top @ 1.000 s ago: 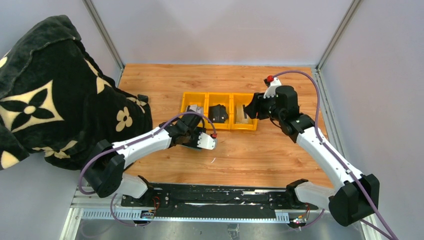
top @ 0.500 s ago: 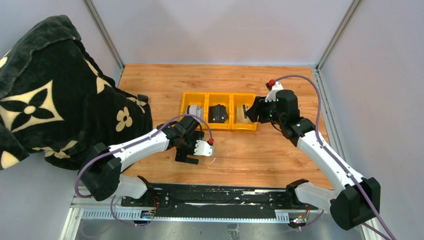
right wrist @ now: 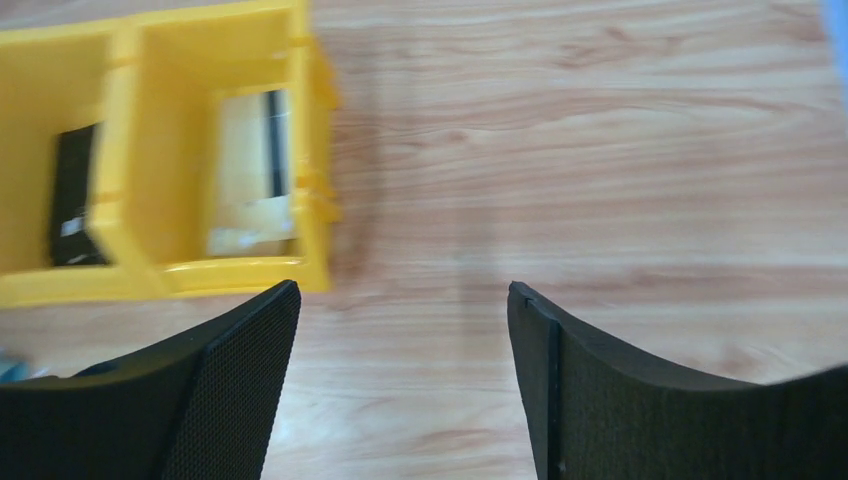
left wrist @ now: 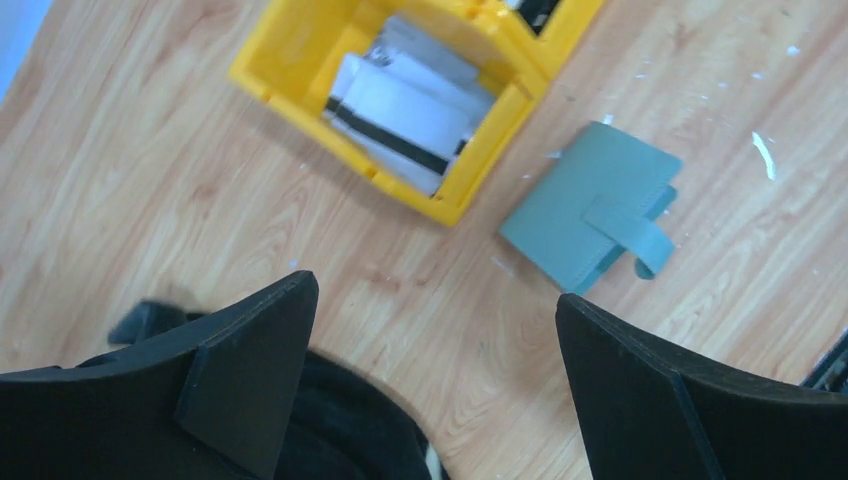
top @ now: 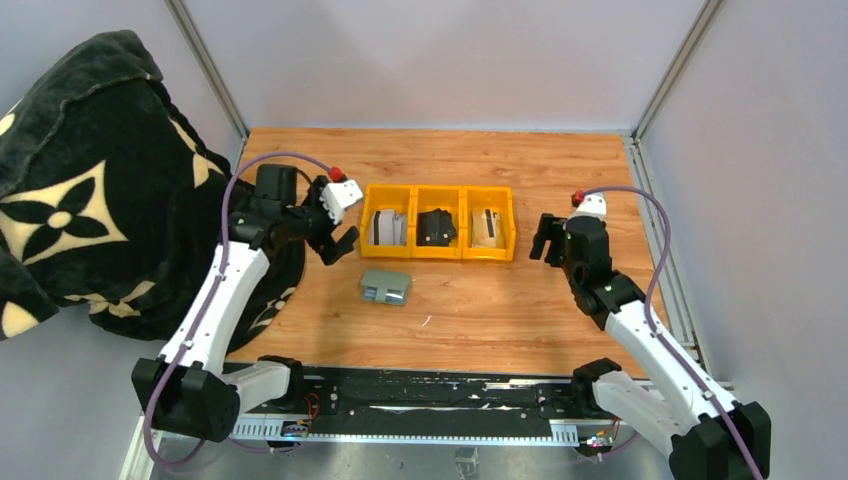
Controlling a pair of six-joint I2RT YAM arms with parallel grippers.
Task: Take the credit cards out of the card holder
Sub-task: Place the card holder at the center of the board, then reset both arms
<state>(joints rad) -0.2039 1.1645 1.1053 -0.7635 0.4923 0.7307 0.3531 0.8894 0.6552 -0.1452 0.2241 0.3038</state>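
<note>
Card holder point(top: 386, 287) lies folded on the table, with both credit cards in the yellow tray.

A black blanket with cream flowers point(top: 90, 200) spills over the left edge of the wooden table point(top: 480, 310). The three-compartment yellow tray point(top: 440, 254) sits mid-table. The left gripper point(top: 337, 245) hangs just left of the tray, its fingers spread wide with nothing between them. The right gripper point(top: 547, 240) hangs to the tray's right, its fingers also apart and empty. The sage-green holder rests just in front of the tray's left compartment, its tab across the front, clear of both grippers. The grey-silver card point(top: 388, 228) is in the left compartment, a dark object point(top: 436, 226) is in the middle one, and the tan-gold card point(top: 487, 226) is in the right.
</note>
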